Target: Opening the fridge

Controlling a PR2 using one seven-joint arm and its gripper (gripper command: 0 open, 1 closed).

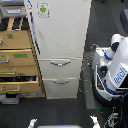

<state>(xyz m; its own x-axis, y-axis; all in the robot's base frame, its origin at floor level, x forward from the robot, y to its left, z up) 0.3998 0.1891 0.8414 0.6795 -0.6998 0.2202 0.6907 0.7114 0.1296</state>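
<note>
The fridge stands tall and white in the middle of the exterior view. Its large upper door carries a small green-logo sticker near the top left and looks closed. A dark vertical strip runs along the door's left edge. Below are two drawers, both pushed in, with curved silver handles, the upper handle and the lower handle. Only the gripper's tips show in this view, and nothing touches the fridge.
A tan wooden drawer cabinet stands against the fridge on the exterior view's left, one lower drawer pulled out. A white-and-blue rounded robot body with cables stands on the right. The gripper's two small pale tips sit at the bottom edge.
</note>
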